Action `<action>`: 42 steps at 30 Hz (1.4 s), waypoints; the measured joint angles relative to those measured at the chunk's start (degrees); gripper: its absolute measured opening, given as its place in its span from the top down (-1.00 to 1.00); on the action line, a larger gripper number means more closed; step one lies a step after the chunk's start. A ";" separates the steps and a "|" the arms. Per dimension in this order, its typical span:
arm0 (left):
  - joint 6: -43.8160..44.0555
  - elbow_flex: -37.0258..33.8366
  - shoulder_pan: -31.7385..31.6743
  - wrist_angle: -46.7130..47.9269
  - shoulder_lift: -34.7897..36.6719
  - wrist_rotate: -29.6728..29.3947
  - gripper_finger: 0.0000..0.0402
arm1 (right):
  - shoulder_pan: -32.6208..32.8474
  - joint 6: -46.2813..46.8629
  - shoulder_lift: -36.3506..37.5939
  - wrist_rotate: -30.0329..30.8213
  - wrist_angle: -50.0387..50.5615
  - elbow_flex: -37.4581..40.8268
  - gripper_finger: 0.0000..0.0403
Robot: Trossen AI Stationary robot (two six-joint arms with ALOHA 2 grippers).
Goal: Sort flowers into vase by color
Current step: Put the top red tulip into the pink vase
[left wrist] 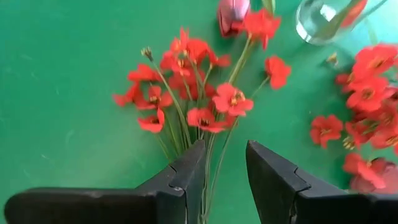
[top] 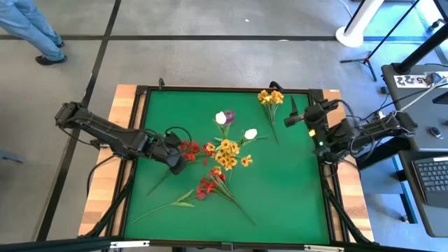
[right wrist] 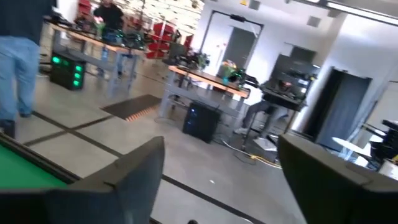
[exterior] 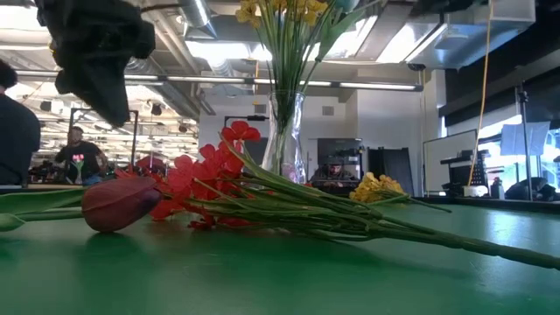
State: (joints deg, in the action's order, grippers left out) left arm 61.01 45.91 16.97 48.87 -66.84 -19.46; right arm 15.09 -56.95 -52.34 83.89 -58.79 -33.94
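My left gripper [top: 175,159] is over the left half of the green table [top: 294,203], part open above a red flower spray [left wrist: 186,93] whose blossoms [top: 189,148] fan out ahead of it. More flowers lie loose mid-table: red sprays [top: 206,187], white buds [top: 250,133] and a purple tulip [top: 229,114]. A glass vase [exterior: 284,140] stands upright with yellow flowers [top: 271,98] in it. The glass vase [left wrist: 323,22] shows beyond the red spray. My right gripper [top: 289,120] is raised at the table's right side, open and empty [right wrist: 221,180]. My left gripper has the red spray's thin green stems [left wrist: 208,177] under its two fingers, below the blossoms. The fingers slant down from the table's left. The blossoms spread out past the fingertips, and a stem tail [top: 157,185] sticks out behind the gripper toward the near left.
A dark red tulip [exterior: 118,203] and long green stems [exterior: 367,223] lie near the table's front. Bare wooden strips [top: 126,112] frame the green mat. A person [top: 35,31] stands on the floor beyond the far left corner; equipment stands [top: 420,126] crowd the right side.
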 joint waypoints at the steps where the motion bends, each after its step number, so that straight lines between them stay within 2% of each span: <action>1: -0.02 0.00 0.00 -0.02 -0.73 0.62 0.44 | -0.64 1.39 0.11 -0.22 1.16 1.12 -0.44; 4: 0.15 0.00 -0.04 -0.03 -2.92 2.51 0.44 | -2.62 7.49 0.08 -2.20 6.97 3.17 -0.28; 6: 0.44 0.00 -0.12 -0.03 -4.09 4.23 0.44 | -3.85 14.57 -0.32 -4.56 14.66 3.42 -0.18; 9: 1.57 0.00 -0.20 -0.02 -5.37 6.93 0.44 | -5.95 28.61 -0.41 -12.62 30.39 3.52 -0.07; 12: 2.14 0.00 -0.20 -0.01 -5.87 8.59 0.44 | -9.98 43.30 -0.41 -24.88 44.65 3.52 -0.01; 15: 3.02 0.00 -0.20 0.08 -5.96 8.91 0.44 | -15.50 52.85 -0.41 -35.92 55.59 3.52 0.01; 18: 3.02 0.00 -0.20 0.10 -5.96 8.68 0.44 | -21.62 56.57 -0.41 -52.58 61.81 3.52 0.02; 21: 2.99 0.00 -0.24 0.09 -5.96 7.57 0.44 | -27.24 56.67 -1.51 -70.62 62.01 3.52 0.02; 23: 3.10 0.00 -0.24 -0.01 -5.96 6.67 0.44 | -29.72 56.12 -3.18 -77.03 61.79 3.63 0.02; 28: 3.34 0.00 -0.24 -1.53 -5.94 6.59 0.44 | -32.85 53.35 -10.11 -79.69 58.20 3.63 0.02; 36: 2.84 0.00 -0.24 -1.82 -5.94 6.61 0.44 | -32.74 51.98 -24.83 -87.48 50.78 3.61 0.02; 42: 2.71 0.00 -0.24 -1.81 -5.91 6.53 0.44 | -32.74 51.69 -32.88 -88.55 48.67 2.15 0.02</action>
State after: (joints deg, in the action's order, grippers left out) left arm 63.72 45.91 16.73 47.07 -72.75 -12.93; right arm -17.65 -5.27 -85.22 -4.67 -10.12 -31.78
